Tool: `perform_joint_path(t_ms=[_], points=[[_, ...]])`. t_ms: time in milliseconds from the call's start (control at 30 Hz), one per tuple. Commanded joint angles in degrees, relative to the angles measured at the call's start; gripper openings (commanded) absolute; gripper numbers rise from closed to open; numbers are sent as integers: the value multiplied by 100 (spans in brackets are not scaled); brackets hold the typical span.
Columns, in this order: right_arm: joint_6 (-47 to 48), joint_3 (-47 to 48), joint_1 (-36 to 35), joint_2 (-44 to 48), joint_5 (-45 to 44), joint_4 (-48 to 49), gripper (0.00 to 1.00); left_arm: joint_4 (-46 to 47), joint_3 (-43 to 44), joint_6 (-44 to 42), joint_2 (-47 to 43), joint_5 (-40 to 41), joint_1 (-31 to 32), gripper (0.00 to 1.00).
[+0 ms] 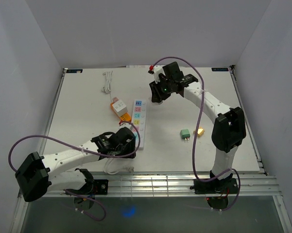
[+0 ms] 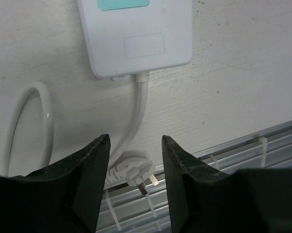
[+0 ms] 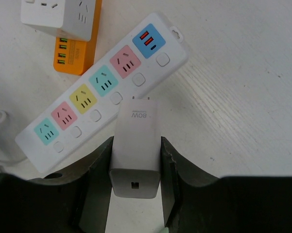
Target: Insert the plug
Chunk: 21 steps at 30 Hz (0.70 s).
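A white power strip (image 1: 140,124) with coloured sockets lies lengthwise mid-table; it also shows in the right wrist view (image 3: 102,87). My right gripper (image 3: 136,141) is shut on a white 80W charger (image 3: 136,160) and holds it above the table, just beside the strip's far end. In the top view the right gripper (image 1: 159,92) hovers right of that end. My left gripper (image 1: 128,140) is open and empty over the strip's near end (image 2: 136,34), its jaws (image 2: 133,143) either side of the strip's white cord (image 2: 138,111) and plug (image 2: 136,172).
An orange and white cube socket (image 1: 120,109) sits left of the strip, also in the right wrist view (image 3: 70,29). A green adapter (image 1: 185,134) and a yellow one (image 1: 200,131) lie to the right. A white cable (image 1: 107,82) lies at the back. A slotted metal rail (image 1: 175,182) runs along the front edge.
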State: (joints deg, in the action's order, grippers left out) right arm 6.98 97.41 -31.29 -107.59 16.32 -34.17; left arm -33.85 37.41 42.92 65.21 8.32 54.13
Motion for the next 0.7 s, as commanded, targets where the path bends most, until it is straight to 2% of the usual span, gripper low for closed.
perform_joint_path(t_ms=[0,133,233,367,567,667], points=[[119,-55,44,484,-190,112,8,54,-49,85,-193,152,19,60],[84,85,35,476,-190,52,8,-8,134,112,-219,363,19,72],[93,506,35,283,-129,-221,8,-174,608,77,-97,687,10,79],[137,1069,44,63,-190,-520,8,-744,1522,-20,474,1049,-156,98],[119,1053,35,150,-374,-520,8,-1010,2498,-468,1537,1119,-429,98],[119,894,70,291,-585,-468,8,-862,2657,-617,1933,1050,-552,98]])
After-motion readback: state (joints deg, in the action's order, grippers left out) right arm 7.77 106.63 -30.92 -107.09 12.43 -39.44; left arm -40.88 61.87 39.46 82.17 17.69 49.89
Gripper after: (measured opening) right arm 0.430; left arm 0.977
